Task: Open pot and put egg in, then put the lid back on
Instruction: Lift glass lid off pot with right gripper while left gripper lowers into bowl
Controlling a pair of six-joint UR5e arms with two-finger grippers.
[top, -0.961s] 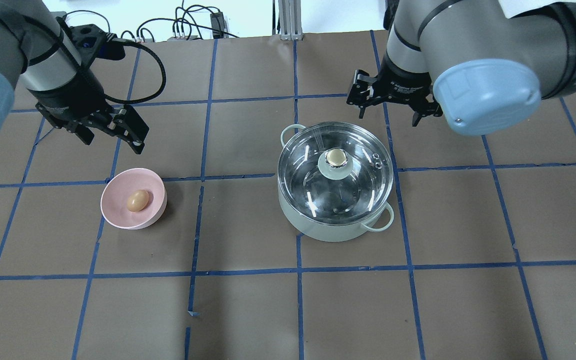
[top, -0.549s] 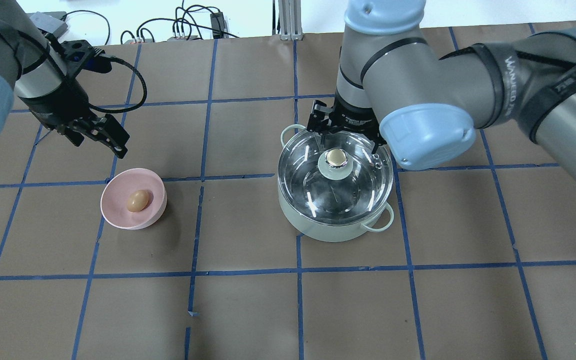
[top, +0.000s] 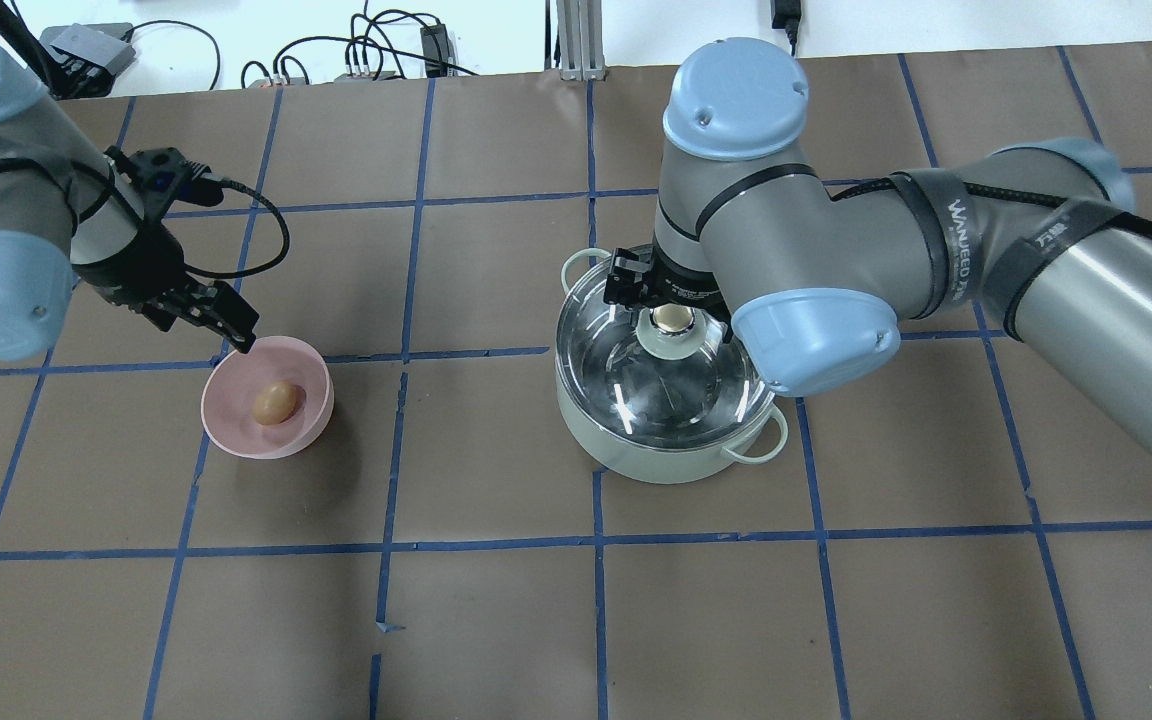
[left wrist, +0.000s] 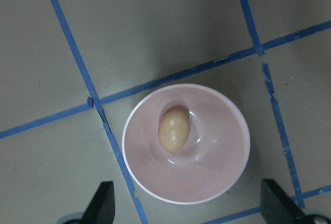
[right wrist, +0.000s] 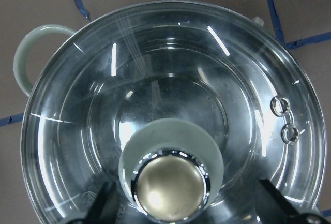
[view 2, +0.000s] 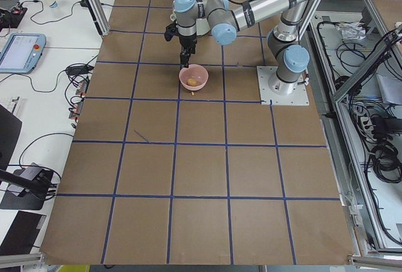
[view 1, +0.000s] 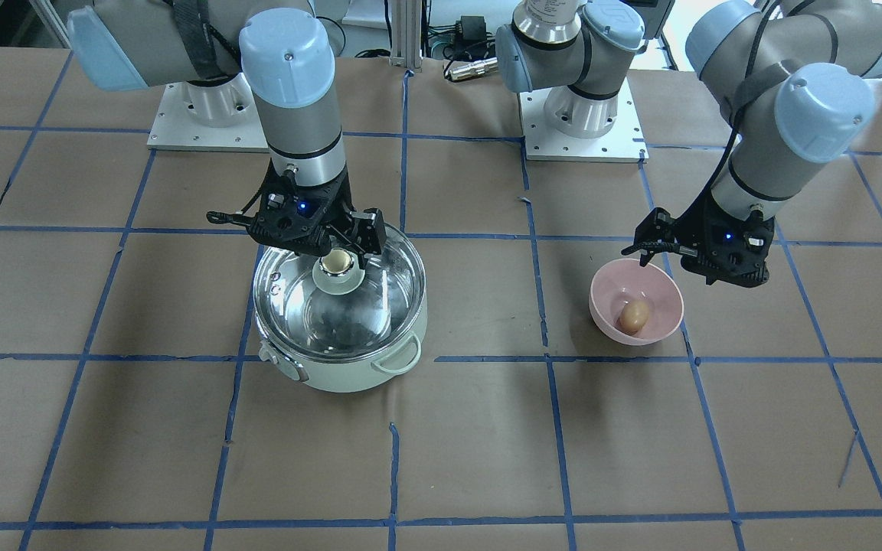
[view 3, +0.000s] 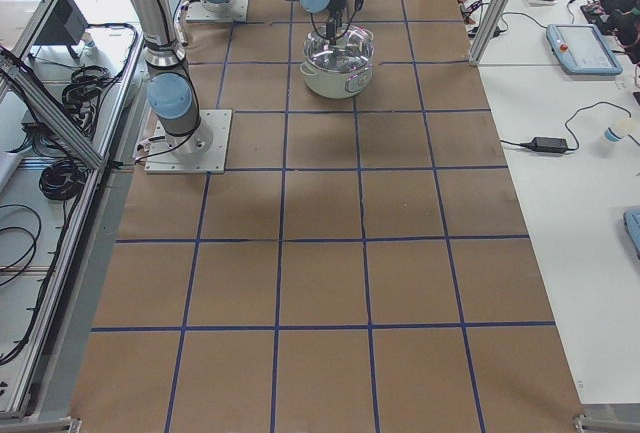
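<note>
The mint-green pot stands right of centre with the glass lid on it. My right gripper hangs open just over the lid's gold-topped knob. In the right wrist view its fingertips flank the knob without touching it. The egg lies in a pink bowl to the left. My left gripper is open and empty above the bowl's far-left rim. The left wrist view shows the egg in the bowl, with the fingertips wide apart.
Brown paper with a blue tape grid covers the table. The pot's loop handles stick out on two sides. Cables and the arm bases lie along the table's robot-side edge.
My right arm has swung in from the pot's far right to over the lid knob. My left gripper has moved down toward the bowl's rim. Pot, lid and egg have not moved.
</note>
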